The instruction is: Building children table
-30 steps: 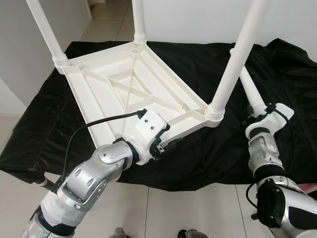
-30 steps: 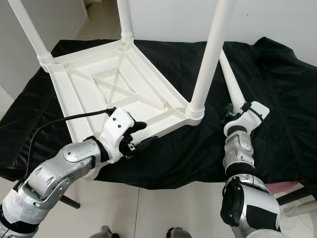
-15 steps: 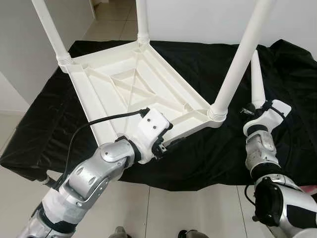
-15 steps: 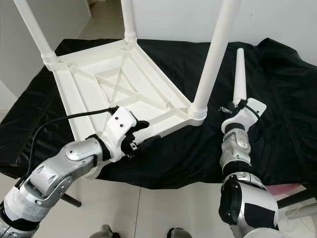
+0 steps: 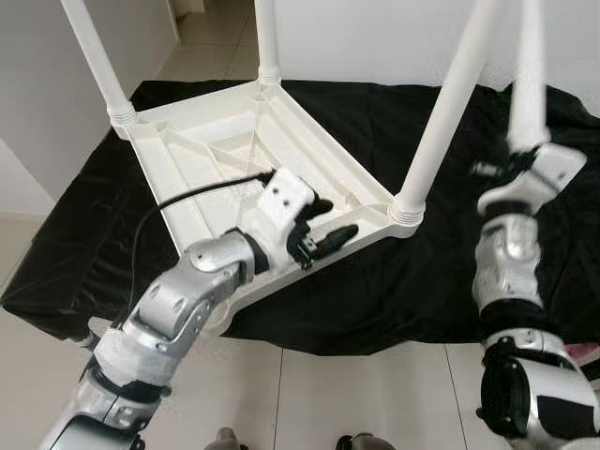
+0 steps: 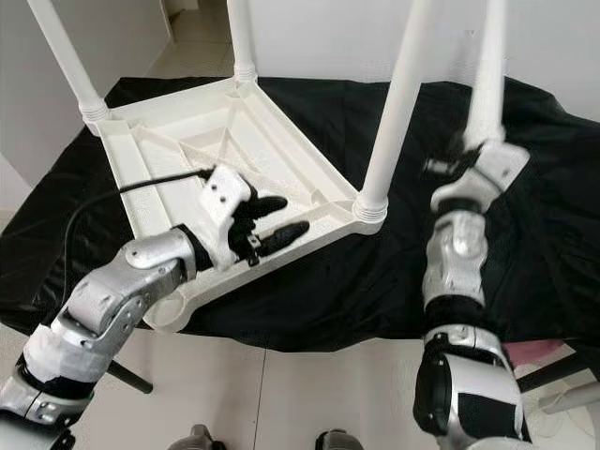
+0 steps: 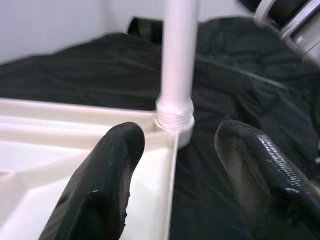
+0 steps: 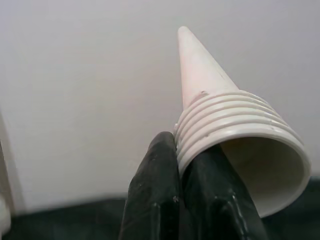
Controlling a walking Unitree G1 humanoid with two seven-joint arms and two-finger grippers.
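A black cloth (image 5: 394, 291) covers the counter, draping over its near edge above the pale tiled floor (image 5: 309, 394). An upturned white plastic tabletop (image 5: 225, 159) lies on the cloth toward the counter's left side, its near corner overhanging the near edge, three legs standing up from its corners.

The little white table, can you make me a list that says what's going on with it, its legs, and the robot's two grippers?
table: white plastic tabletop, upside down on the black cloth
legs fitted: three, standing up from the corners; nearest one
empty corner: the near one, by the left arm
loose leg: fourth white leg, held upright, threaded end down
right gripper: shut on the loose leg's threaded end
left gripper: open, over the tabletop's near edge, holding nothing
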